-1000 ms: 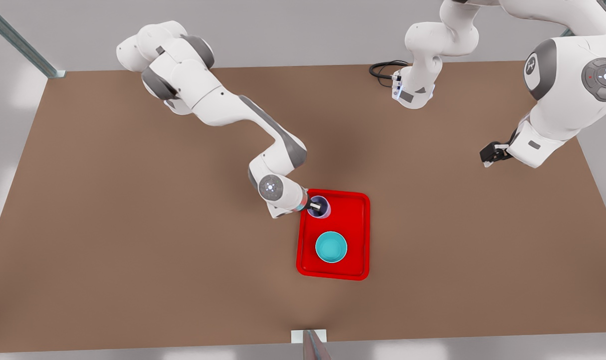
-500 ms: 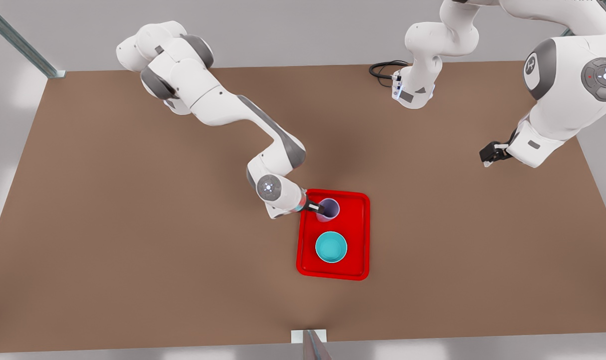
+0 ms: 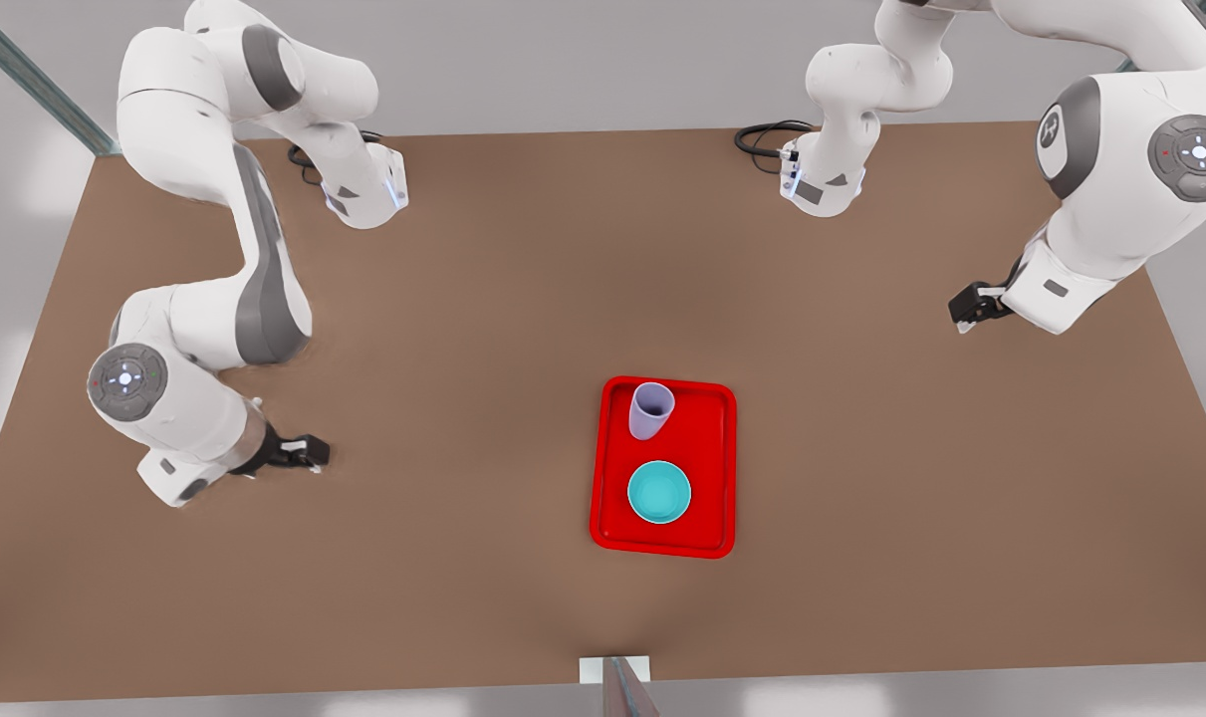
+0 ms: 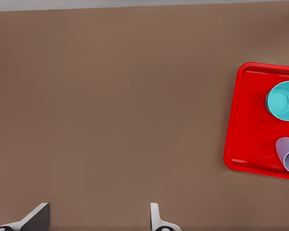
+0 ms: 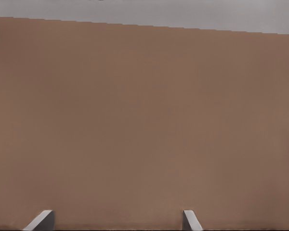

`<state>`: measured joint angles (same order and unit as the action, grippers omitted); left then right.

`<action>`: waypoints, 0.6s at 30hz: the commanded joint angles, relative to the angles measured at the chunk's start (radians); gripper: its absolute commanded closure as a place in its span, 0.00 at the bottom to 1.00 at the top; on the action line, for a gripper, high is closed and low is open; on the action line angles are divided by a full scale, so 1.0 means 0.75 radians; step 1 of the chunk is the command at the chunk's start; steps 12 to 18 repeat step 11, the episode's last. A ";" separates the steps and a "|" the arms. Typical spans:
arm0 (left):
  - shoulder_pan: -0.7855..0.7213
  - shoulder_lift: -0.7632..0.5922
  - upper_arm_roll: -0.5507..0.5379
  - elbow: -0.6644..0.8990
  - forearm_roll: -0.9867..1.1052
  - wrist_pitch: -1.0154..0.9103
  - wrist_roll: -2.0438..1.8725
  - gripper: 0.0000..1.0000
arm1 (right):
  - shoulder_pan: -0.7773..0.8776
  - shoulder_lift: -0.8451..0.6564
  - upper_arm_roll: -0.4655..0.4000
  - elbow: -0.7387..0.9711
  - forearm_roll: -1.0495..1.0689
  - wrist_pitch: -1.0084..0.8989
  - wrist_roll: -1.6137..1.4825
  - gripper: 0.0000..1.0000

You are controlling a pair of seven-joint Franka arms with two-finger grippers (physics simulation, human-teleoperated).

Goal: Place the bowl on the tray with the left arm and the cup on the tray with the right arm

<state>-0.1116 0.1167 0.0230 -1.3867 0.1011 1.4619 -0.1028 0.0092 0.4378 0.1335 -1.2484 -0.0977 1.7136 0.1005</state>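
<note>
Both things look placed. The tray (image 3: 718, 468) lies on the tabletop (image 3: 463, 558) midway along its width, nearer the near edge. The bowl (image 3: 659, 492) sits in the tray's near half, and the cup (image 3: 650, 411) is tipped in its far half, close to the far rim and apart from the bowl.

The right gripper (image 3: 304, 454) hangs well off toward the tabletop's edge on the front view's left, jaws wide and empty. The left gripper (image 3: 969, 305) waits near the opposite edge, jaws likewise spread with nothing between them.

The cup is probably the weak point: it is tall and narrow and is tipped right by the rim. A knock to the tray, or an arm sweeping low across it, could tip the cup over the edge
</note>
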 commanded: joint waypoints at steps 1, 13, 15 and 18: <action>-0.001 0.000 0.000 0.000 0.000 0.000 0.000 0.00 | -0.020 -0.036 0.000 -0.025 -0.007 0.000 -0.007 0.00; 0.002 0.006 -0.022 0.041 0.002 -0.004 0.029 0.00 | -0.131 -0.150 -0.027 -0.182 0.010 0.002 -0.038 0.00; 0.002 0.006 -0.022 0.041 0.002 -0.004 0.029 0.00 | -0.131 -0.150 -0.027 -0.182 0.010 0.002 -0.038 0.00; 0.002 0.006 -0.022 0.041 0.002 -0.004 0.029 0.00 | -0.131 -0.150 -0.027 -0.182 0.010 0.002 -0.038 0.00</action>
